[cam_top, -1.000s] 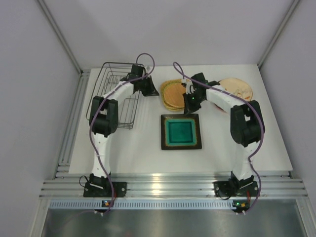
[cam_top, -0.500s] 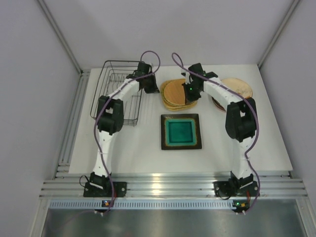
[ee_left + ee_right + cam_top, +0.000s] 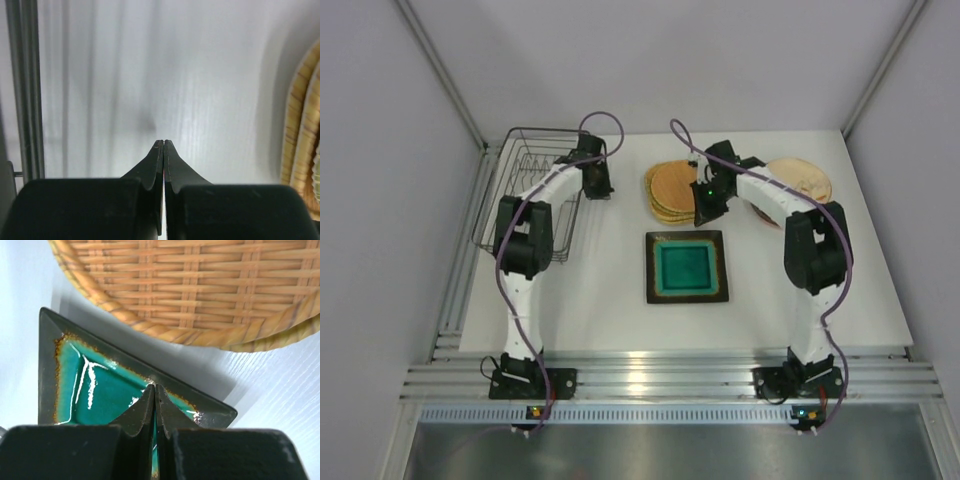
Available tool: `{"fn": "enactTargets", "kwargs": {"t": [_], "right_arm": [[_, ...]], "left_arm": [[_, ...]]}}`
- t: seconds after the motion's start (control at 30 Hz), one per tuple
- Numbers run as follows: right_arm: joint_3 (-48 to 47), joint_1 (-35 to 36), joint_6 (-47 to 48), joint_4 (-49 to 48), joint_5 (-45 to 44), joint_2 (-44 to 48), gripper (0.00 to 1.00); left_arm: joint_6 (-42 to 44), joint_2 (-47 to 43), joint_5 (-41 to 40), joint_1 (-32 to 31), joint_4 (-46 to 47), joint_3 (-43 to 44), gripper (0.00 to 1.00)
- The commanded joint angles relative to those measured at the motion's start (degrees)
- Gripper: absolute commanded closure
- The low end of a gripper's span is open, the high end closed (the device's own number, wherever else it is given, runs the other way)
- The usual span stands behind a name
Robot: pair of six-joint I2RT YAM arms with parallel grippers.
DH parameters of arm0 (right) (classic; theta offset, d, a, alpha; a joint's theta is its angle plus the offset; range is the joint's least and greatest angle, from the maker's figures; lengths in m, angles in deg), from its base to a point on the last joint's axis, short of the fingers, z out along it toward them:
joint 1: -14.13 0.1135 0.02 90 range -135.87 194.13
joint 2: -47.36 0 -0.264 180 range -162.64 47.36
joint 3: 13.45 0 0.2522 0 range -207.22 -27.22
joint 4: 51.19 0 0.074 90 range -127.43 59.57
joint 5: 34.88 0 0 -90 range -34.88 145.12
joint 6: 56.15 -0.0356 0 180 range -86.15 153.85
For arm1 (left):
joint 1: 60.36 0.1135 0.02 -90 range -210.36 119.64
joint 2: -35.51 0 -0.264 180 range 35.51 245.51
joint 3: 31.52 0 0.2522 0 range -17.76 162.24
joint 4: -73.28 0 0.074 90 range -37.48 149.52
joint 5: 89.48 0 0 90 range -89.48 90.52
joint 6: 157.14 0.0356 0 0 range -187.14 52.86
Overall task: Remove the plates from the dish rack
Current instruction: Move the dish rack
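The left gripper is closed and empty above the white table. The right gripper, also closed, seems not to touch the square dark-rimmed teal plate.

L arm reaching fwd, L pincer closed, R arm bent inward, R pincer closed, both empty

A white table boxed in by pale grey panels

Plain matte walls close in the back, the left and the right, and slim metal struts run down the two rear corners. Ribbed aluminium rails run along the table's near edge, and another set runs along its left side. Below the near rails lies a brushed steel sheet. The light is soft and even, with faint shadows and a bright glare on the near rails.
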Motion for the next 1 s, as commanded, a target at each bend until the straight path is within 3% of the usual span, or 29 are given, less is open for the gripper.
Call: {"fn": "enactTargets", "kwargs": {"t": [0.0,0.1,0.23,0.27,0.37,0.57,0.6,0.67,0.7,0.73,0.83,0.97], "right_arm": [[1.44,-0.4,-0.15,-3.52,3.19,6.62,1.0],[2.85,-1.01,-0.67,-4.4,3.37,8.55,1.0],[4.69,-2.95,-1.55,-4.57,2.4,11.01,1.0],[4.96,-3.65,-1.64,-4.57,1.96,11.89,1.0],[5.31,-4.27,-1.82,-4.22,-0.41,12.69,1.0],[5.66,-5.93,-4.79,-6.5,-5.33,12.51,1.0],[5.75,-6.37,-5.68,-7.55,-6.12,12.43,0.96],[6.28,-7.95,-7.34,-11.5,-6.22,12.51,0.77],[6.54,-8.57,-7.7,-13.17,-4.91,12.6,0.66],[6.28,-9.27,-8.14,-14.14,-1.68,12.51,0.47],[4.62,-12.0,-10.16,-17.66,5.8,10.33,0.21],[1.2,-14.89,-11.57,-19.86,11.18,6.72,0.13]], "left_arm": [[1.4,-5.08,-2.77,3.36,-1.62,-0.5,1.0],[2.46,-7.54,6.51,2.92,1.8,-2.16,1.0],[2.55,-10.09,5.33,1.69,-3.25,-0.6,0.99],[1.77,-10.1,4.45,1.69,-4.85,-0.15,0.86],[0.62,-10.62,4.0,1.77,-7.94,-1.19,0.84],[-1.66,-12.73,15.22,1.16,2.66,-7.61,0.83],[-2.19,-12.73,16.21,1.16,5.04,-8.05,0.83],[-4.2,-11.86,19.88,1.33,8.83,-9.11,0.74],[-5.35,-11.33,22.43,1.51,13.8,-9.46,0.65],[-6.93,-10.55,25.24,1.86,16.9,-10.94,0.51],[-16.24,-9.4,34.13,3.18,32.44,-15.15,0.3],[-20.39,-7.91,37.04,3.0,36.01,-14.22,0.16]]}}
